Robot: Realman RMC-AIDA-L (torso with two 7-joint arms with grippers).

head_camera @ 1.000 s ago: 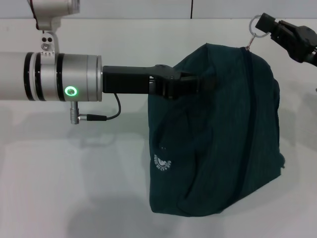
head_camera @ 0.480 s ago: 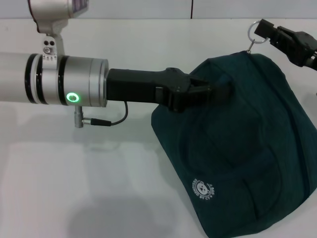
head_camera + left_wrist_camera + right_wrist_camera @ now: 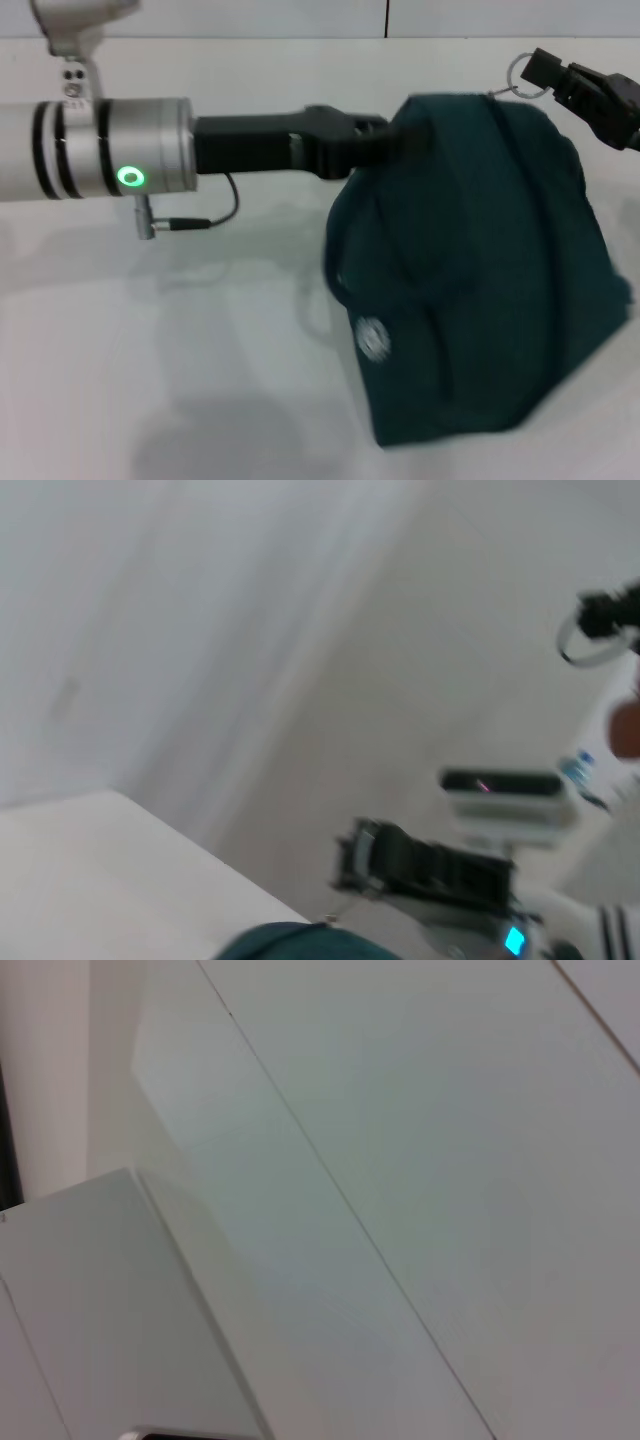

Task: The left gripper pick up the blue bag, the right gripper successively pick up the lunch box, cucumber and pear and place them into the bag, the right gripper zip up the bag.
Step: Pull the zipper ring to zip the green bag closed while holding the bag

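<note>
Blue bag (image 3: 480, 270) hanging above the white worktop (image 3: 150, 340), upper edge pinched in the left claw (image 3: 400, 140), arm reaching in from the left. Right claw (image 3: 545, 70) at the bag's far top corner, clamped on the zipper ring (image 3: 522, 75), seemingly. Bag blurred; small round logo (image 3: 372, 338) on its front.

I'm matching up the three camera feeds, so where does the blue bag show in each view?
Head view: the blue bag fills the right half, hanging from the left gripper.
Left wrist view: only a sliver of its fabric shows at the bottom edge.
Right wrist view: not in it; only pale panels show.
Shared landmark: the metal ring held by the right gripper, also in the left wrist view.
</note>
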